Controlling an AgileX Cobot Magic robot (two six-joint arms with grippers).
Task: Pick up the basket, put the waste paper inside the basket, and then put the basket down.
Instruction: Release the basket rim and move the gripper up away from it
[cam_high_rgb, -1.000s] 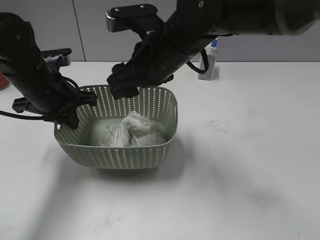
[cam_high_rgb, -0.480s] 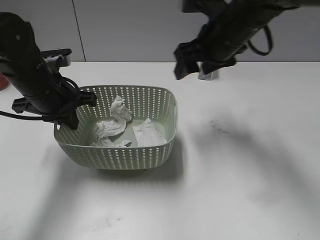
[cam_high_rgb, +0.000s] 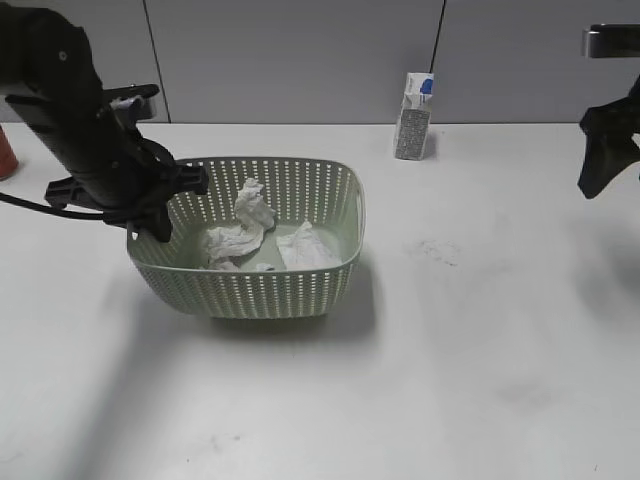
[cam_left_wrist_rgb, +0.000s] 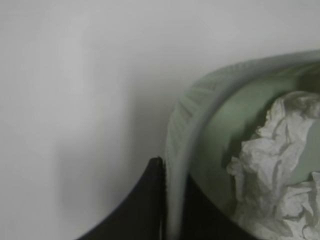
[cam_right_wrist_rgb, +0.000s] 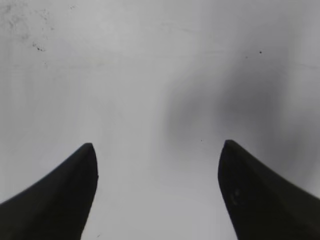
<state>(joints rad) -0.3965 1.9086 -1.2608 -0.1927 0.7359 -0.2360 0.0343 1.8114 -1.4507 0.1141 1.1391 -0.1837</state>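
Note:
The pale green slotted basket (cam_high_rgb: 300, 290) is left of centre in the exterior view, its left side tilted up a little. My left gripper (cam_high_rgb: 160, 222) is shut on the basket's left rim; in the left wrist view the rim (cam_left_wrist_rgb: 176, 165) runs between the two black fingers (cam_left_wrist_rgb: 172, 200). Three crumpled white waste paper pieces (cam_high_rgb: 255, 235) lie inside the basket and also show in the left wrist view (cam_left_wrist_rgb: 272, 155). My right gripper (cam_high_rgb: 600, 175) is open and empty at the far right, above bare table (cam_right_wrist_rgb: 157, 165).
A white-grey carton with a blue top (cam_high_rgb: 414, 116) stands at the back near the wall. A red object (cam_high_rgb: 6, 150) shows at the far left edge. The white table (cam_high_rgb: 480, 340) has faint smudges right of the basket.
My right arm has pulled away from over the basket to the far right edge, empty. The paper now lies in the basket. The basket and left gripper have shifted slightly right and up.

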